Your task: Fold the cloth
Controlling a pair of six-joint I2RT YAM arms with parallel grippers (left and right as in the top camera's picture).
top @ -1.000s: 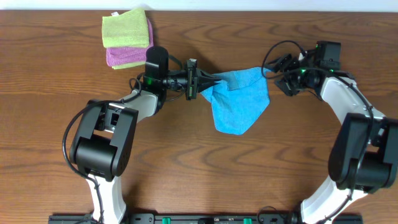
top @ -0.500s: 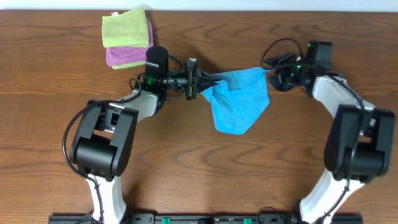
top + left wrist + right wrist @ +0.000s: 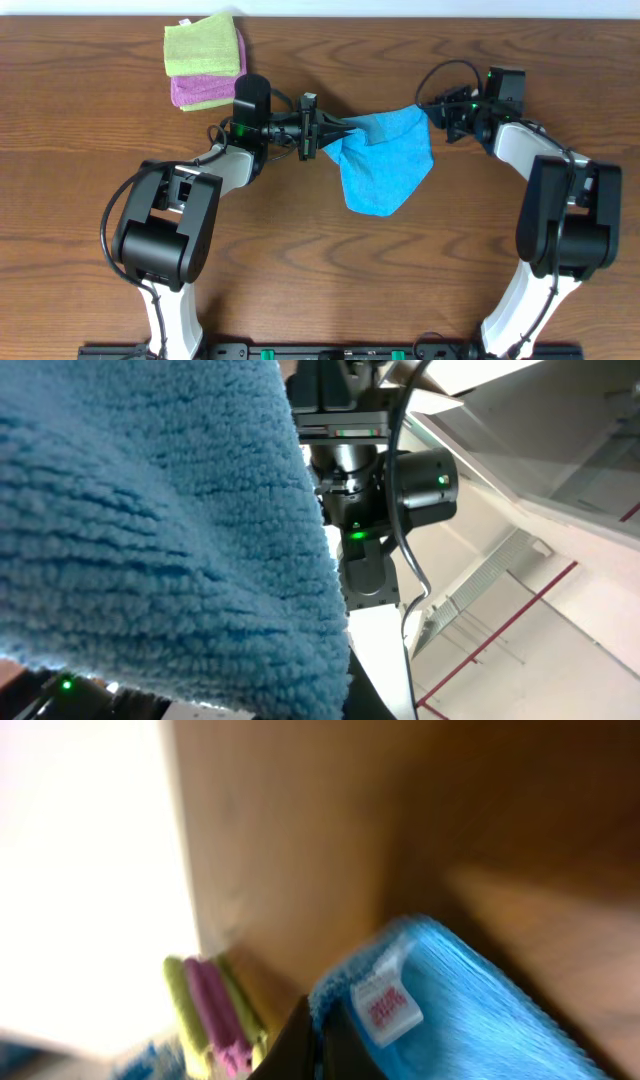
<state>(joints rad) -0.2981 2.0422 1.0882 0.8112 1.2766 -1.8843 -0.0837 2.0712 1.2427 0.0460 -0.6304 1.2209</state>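
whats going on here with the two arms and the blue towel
Two robot arms are working on folding the cloth, a sky-blue towel stretched between them over the wooden table. The left gripper is shut on its bunched left corner. The right gripper is shut at the right corner by the tag, apparently pinching it. The rest sags to a point. Two green cloths and a purple cloth sit stacked at the back left.

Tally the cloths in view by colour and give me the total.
Blue cloth: 1
Lime-green cloth: 2
Purple cloth: 1
Total: 4
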